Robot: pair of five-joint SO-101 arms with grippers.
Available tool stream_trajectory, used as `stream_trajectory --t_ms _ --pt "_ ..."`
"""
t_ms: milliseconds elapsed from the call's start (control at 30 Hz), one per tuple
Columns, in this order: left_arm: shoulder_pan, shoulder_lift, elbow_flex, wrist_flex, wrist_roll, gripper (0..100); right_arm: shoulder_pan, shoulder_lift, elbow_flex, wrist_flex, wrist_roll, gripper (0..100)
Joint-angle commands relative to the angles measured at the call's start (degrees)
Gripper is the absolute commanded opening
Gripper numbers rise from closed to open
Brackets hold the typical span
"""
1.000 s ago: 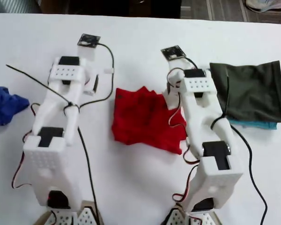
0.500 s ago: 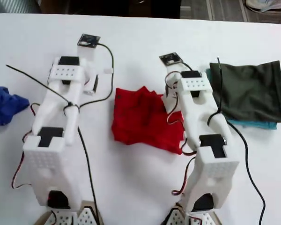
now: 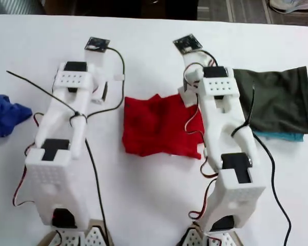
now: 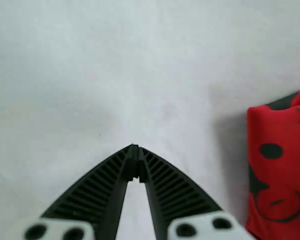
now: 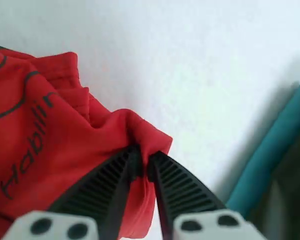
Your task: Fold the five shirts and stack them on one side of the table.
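Observation:
A red shirt [image 3: 156, 125] lies crumpled in the middle of the white table [image 3: 154, 36], between the two arms. My right gripper [image 5: 141, 159] is shut on a fold at the red shirt's [image 5: 45, 145] edge, on the side nearest the stack. At the right lies a folded dark green shirt [image 3: 277, 100] on top of a teal shirt [image 3: 277, 136]. The teal shirt's edge [image 5: 270, 160] lies close to the right gripper. A crumpled blue shirt [image 3: 5, 115] lies at the left edge. My left gripper [image 4: 135, 157] is shut on nothing over bare table, with the red shirt [image 4: 280, 165] off to one side.
Both white arms [image 3: 61, 133] stretch from the near edge toward the middle, trailing black cables [image 3: 95, 169]. Bare table lies behind the shirts and between the left arm and the red shirt.
The right arm has swung toward the back of the table while gripping the red shirt's edge. The shirt's far right corner was pulled up and its shape became squarer. The left arm stayed still.

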Motion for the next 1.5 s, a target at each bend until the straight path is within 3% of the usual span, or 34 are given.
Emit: stream_trajectory --t_ms 0,233,567,800,933,1033,1267,1467 --pt "-1.49 -0.35 -2.68 0.0 -0.26 3 0.57 -3.91 -5.19 -0.13 2.29 2.2" --pt "-3.96 -0.35 -2.68 0.26 -0.35 3 0.22 -2.07 -12.04 -1.54 3.69 2.2" --pt "-3.52 -0.53 -2.33 0.35 -0.44 3 0.13 12.88 -20.84 0.13 3.96 2.9" --pt "2.37 -0.18 -2.15 0.44 -0.44 3 1.1 13.49 -28.04 8.13 2.81 20.5" --pt "6.68 -0.18 -2.07 1.58 -0.26 3 1.45 10.42 -32.7 14.2 -2.55 13.9" --pt "9.32 -0.18 -0.04 0.35 -0.62 3 1.01 8.04 -33.05 18.95 -4.84 0.4" --pt "10.9 -0.7 10.15 -4.13 -0.18 3 0.31 5.41 -32.97 26.42 -4.66 2.4" --pt "10.73 -6.42 18.68 -4.13 -0.18 3 2.77 7.6 -30.51 20.0 -4.84 2.4"
